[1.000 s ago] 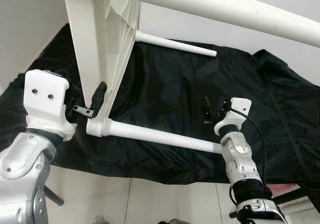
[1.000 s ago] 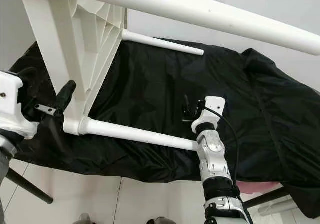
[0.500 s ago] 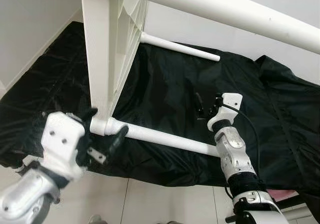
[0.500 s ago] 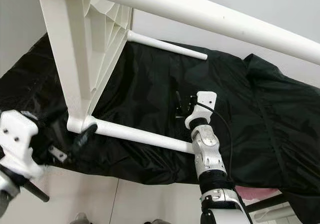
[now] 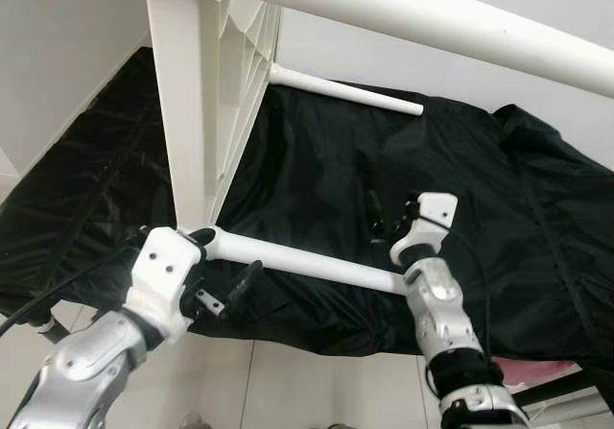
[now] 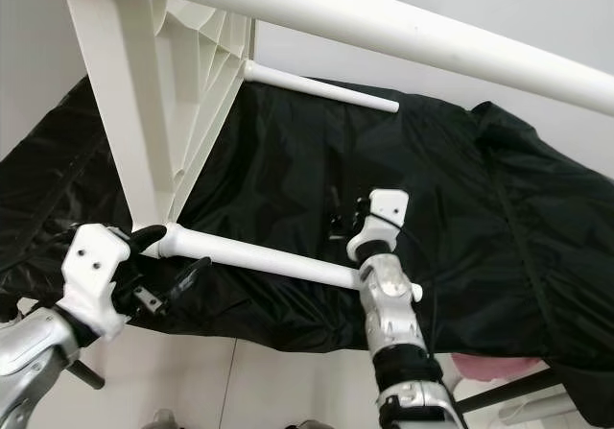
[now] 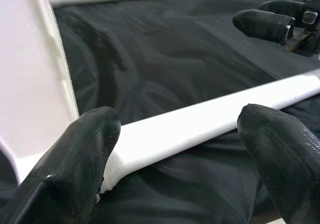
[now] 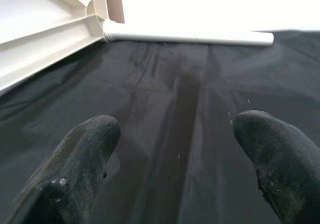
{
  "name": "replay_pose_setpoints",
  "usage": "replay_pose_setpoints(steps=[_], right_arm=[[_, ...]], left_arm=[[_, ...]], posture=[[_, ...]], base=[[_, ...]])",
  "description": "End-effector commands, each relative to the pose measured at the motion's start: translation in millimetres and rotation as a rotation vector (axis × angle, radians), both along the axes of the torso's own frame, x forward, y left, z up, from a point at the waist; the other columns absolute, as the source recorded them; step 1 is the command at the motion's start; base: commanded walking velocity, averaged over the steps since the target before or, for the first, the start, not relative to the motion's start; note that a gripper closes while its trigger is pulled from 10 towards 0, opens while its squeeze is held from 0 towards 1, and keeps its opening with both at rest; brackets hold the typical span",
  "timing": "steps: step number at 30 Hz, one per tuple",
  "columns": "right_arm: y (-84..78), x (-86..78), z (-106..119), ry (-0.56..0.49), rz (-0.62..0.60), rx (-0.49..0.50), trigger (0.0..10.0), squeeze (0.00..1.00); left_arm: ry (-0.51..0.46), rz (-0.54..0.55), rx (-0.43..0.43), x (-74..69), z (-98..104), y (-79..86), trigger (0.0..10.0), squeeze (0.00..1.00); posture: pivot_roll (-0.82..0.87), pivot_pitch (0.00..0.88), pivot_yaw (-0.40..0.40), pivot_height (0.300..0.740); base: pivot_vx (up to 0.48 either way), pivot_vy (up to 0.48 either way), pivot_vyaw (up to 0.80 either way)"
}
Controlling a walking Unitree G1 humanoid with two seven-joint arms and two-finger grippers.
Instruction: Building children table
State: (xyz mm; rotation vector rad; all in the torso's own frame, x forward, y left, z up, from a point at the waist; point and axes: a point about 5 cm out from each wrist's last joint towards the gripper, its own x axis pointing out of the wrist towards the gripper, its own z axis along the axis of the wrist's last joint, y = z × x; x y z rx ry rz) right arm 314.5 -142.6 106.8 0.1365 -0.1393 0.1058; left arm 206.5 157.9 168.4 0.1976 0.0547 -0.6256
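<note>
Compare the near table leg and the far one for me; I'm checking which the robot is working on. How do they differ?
The near leg lies just beyond the open fingertips of the left claw, and the right arm crosses its tip; the far leg has no claw by it. The near leg lies at the black cloth's front edge, the far leg at its back. Both are white rods fixed to the table frame.

1. The tabletop stands on edge at the upper left of the frame, on the cloth-covered bench.
2. Its near leg runs rightward across the lower middle.
3. The far leg lies behind it.
4. The left gripper sits at the near leg's base, the right gripper by its free end.
</note>
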Motion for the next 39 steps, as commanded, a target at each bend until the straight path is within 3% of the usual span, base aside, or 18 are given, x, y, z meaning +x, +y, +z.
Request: replay_pose_setpoints(steps=[1, 4, 7, 8, 16, 19, 28, 33, 35, 39], right_arm=[[-6.3, -0.6, 4.1, -0.028, -0.025, -0.006, 10.0, 0.0], [-5.0, -7.8, 0.7, -0.04, -0.039, -0.011, 10.0, 0.0], [-4.8, -8.8, 0.2, -0.042, -0.041, -0.012, 10.0, 0.0], [-0.9, -18.3, -4.4, -0.048, -0.049, -0.015, 10.0, 0.0], [5.0, -27.5, -7.8, -0.059, -0.05, -0.024, 10.0, 0.0], [10.0, -32.3, -13.0, -0.055, -0.052, -0.053, 10.0, 0.0], [12.9, -34.7, -9.5, -0.072, -0.065, -0.044, 10.0, 0.0], [12.2, -35.2, -3.7, -0.09, -0.081, -0.041, 10.0, 0.0], [11.9, -34.0, -2.4, -0.093, -0.08, -0.053, 10.0, 0.0], [12.2, -33.0, -2.7, -0.092, -0.074, -0.064, 10.0, 0.0]], left_arm=[[0.019, -0.117, 0.01, -2.6, -3.3, -6.7, 10.0, 0.0], [0.028, -0.064, 0.017, 10.7, -13.5, -8.8, 10.0, 0.0], [0.031, -0.061, 0.019, 12.5, -15.4, -9.2, 10.0, 0.0], [0.117, -0.011, -0.089, 25.3, -28.8, -15.7, 10.0, 0.0], [0.172, 0.009, -0.188, 35.7, -44.0, -27.5, 10.0, 0.0], [0.203, 0.092, -0.228, 44.8, -67.0, -46.4, 10.0, 0.0], [0.203, 0.12, -0.265, 56.2, -70.8, -60.1, 10.0, 0.0], [0.122, 0.139, -0.245, 63.0, -62.3, -61.0, 10.0, 0.0], [0.071, 0.081, -0.199, 65.0, -55.2, -66.2, 10.0, 0.0], [0.047, 0.039, -0.195, 62.3, -52.1, -68.6, 10.0, 0.0]], posture=[[0.1, 0.023, -0.099, 0.74], [0.08, 0.02, -0.087, 0.74], [0.08, 0.02, -0.087, 0.74], [0.07, 0.015, -0.074, 0.74], [0.05, 0.01, -0.056, 0.74], [0.01, 0.0, -0.031, 0.74], [-0.03, 0.0, 0.001, 0.74], [-0.04, 0.0, -0.003, 0.74], [-0.03, 0.0, -0.01, 0.74], [-0.02, 0.0, -0.022, 0.74]], base=[[0.0, 0.0, 0.0], [0.0, 0.0, 0.0], [0.0, 0.0, 0.0], [0.0, 0.0, 0.0], [0.0, 0.0, 0.0], [0.0, 0.0, 0.0], [0.0, 0.0, 0.0], [0.0, 0.0, 0.0], [0.0, 0.0, 0.0], [0.0, 0.0, 0.0]])
